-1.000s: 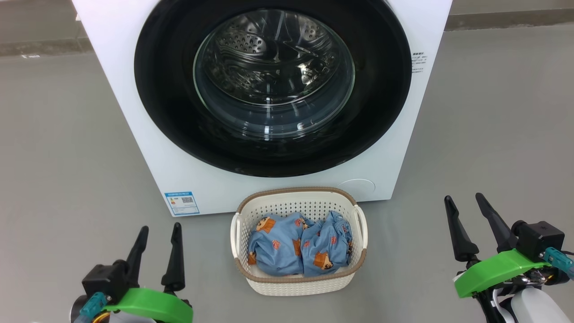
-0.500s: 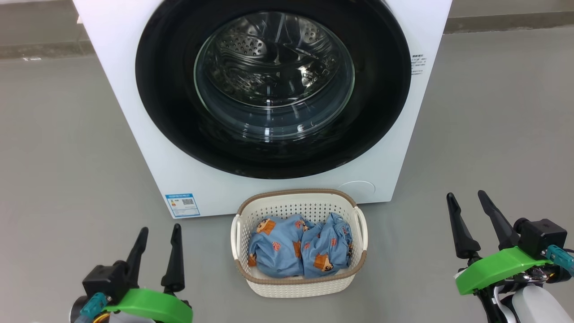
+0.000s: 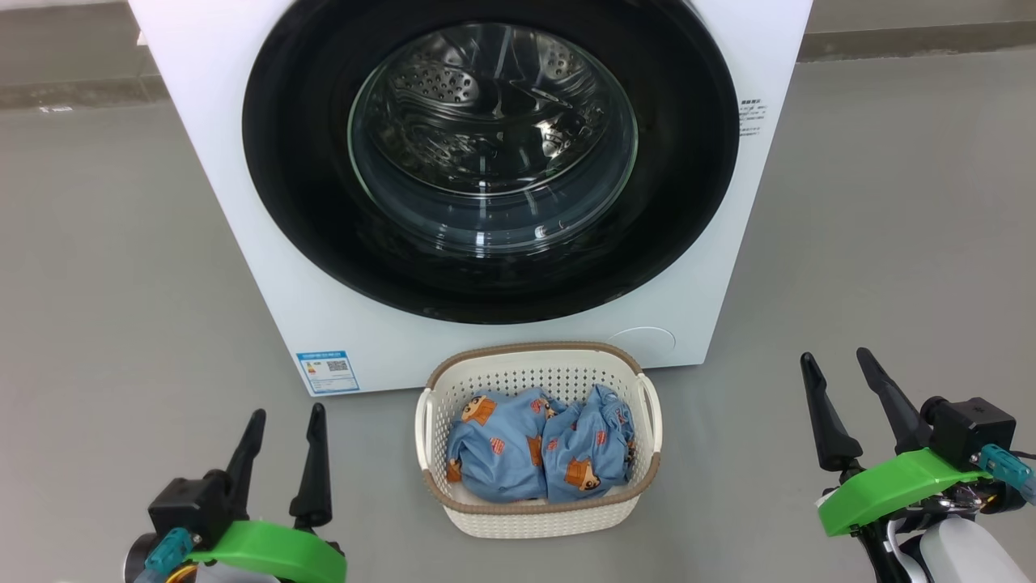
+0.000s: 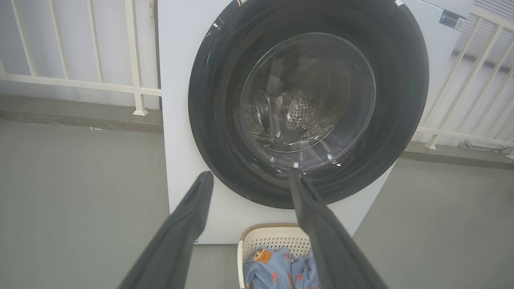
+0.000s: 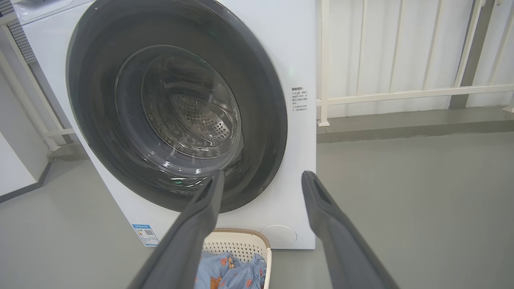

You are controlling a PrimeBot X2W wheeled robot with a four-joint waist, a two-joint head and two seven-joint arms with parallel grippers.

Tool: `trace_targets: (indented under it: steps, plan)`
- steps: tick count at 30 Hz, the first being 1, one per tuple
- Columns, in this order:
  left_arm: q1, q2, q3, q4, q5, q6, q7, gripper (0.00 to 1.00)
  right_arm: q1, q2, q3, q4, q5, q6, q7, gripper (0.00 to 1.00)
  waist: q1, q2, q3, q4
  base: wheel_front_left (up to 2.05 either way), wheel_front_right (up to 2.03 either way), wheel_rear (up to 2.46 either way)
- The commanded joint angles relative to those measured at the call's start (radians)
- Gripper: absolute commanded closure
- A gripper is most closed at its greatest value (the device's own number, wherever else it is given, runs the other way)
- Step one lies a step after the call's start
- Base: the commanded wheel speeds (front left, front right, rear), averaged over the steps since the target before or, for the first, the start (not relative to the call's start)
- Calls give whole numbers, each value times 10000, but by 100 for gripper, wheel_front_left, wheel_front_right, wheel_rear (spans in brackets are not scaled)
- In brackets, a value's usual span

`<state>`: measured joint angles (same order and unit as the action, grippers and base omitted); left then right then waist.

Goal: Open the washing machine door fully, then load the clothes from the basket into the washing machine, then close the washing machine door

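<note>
Robot facing a white front-loading washing machine point(image 3: 243, 267), with a laundry basket point(image 3: 534, 350) on the grey floor point(image 3: 105, 267) just in front of it.
The washing machine door point(image 3: 291, 162), black-ringed with a glass window, sits closed. The cream basket holds the light blue cartoon-print clothes point(image 3: 518, 449). The left gripper point(image 3: 287, 410) and right gripper point(image 3: 834, 355) hover on either side of the basket, fingers spread, holding nothing.

Soft, even light; small white glints low on the glossy black-ringed round glass door point(image 3: 492, 138); wrist views paler, hazier
</note>
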<state>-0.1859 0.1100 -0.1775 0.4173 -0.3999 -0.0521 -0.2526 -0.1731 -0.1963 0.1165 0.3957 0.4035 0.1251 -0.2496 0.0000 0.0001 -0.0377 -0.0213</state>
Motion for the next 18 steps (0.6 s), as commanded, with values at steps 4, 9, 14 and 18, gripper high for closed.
trace_targets:
  steps: [4,9,14,18]
  plan:
    - [-439,108,428,-262,-39,-31,-91,0,-364,-151,210,-197,-74,56,-122,0,0,-1,12,-14,0,0,0]
    - [-409,102,543,-406,-49,-47,-91,0,-370,-175,285,-189,-68,56,-122,0,0,-1,35,-32,3,3,-6]
    - [-359,116,566,-473,-4,-61,-91,0,-385,-184,330,-185,-57,56,-122,0,0,-1,56,-53,33,33,-65]
    - [-328,127,559,-468,29,-51,-91,0,-385,-193,358,-171,-50,56,-122,0,0,-1,63,-65,66,66,-133]
